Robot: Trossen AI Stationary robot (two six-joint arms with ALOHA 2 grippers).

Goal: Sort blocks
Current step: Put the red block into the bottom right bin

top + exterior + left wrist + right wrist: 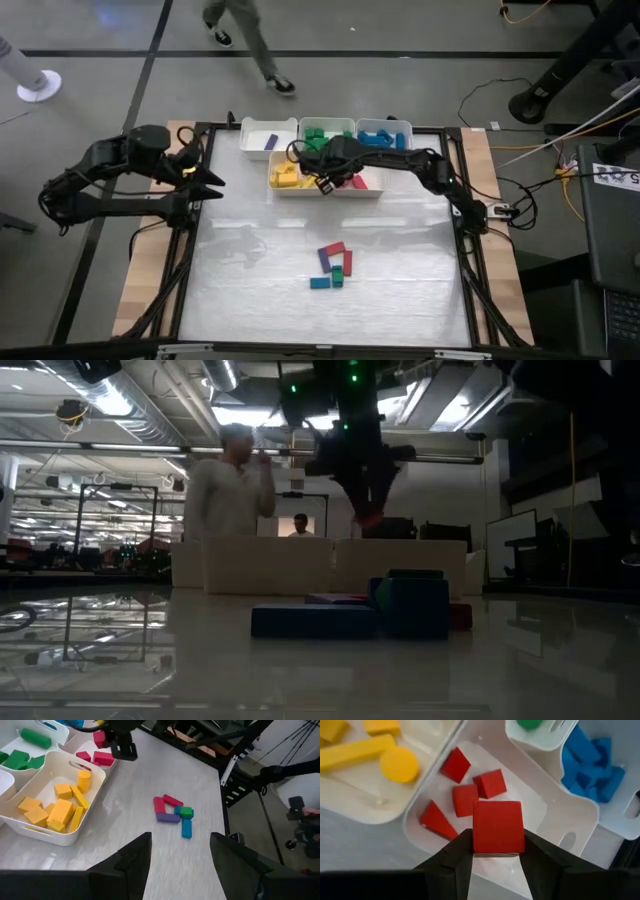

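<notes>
A pale, glossy table stands in a workshop where a person stands behind, blurred. White bins sit at the far edge. The left gripper waits at the table's left edge, its jaws spread and empty. The right gripper pinches a red cube over the bin of red blocks. Loose blocks cluster mid-table.

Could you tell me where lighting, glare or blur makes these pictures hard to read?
Low view: backlit by bright ceiling lights, so the right tool and the blocks read as dark shapes, and the person behind is blurred. High view: the table shows pale sheen. Right wrist view: the red block between the fingers looks sharp. Left wrist view: evenly lit; the left tool looms dark.
</notes>
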